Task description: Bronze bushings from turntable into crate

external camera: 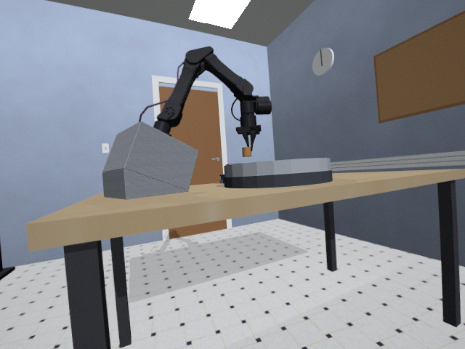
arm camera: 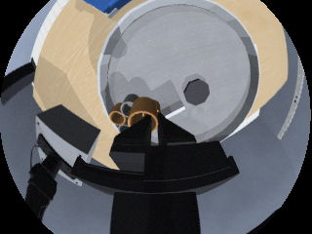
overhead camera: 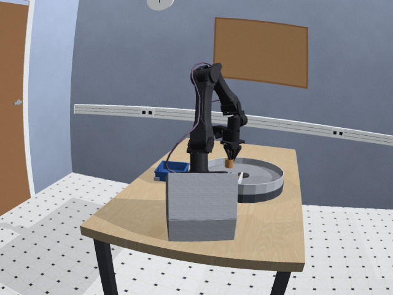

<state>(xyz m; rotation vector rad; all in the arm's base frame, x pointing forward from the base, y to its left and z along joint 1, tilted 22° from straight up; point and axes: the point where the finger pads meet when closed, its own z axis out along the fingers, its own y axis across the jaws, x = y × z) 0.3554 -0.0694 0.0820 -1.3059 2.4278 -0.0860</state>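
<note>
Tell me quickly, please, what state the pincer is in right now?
Pincer: closed on a bronze bushing, held up above the turntable.

A plain institutional room is shown, of the kind used as a small lab or test office. The floor (external camera: 285, 300) is laid with white tiles set with small dark diamonds, and the walls are painted blue-grey. A brown door (external camera: 203, 123) in a white frame is seen at the far end, with a light switch (external camera: 105, 147) beside it. A round wall clock (external camera: 322, 61) and a brown corkboard (overhead camera: 260, 52) are hung on one wall, and a white cable trunking rail (overhead camera: 126, 110) with sockets is run along it. A ceiling light panel (external camera: 219, 11) is fitted overhead. A wooden counter (overhead camera: 269, 235) on dark legs is placed in the room.
</note>
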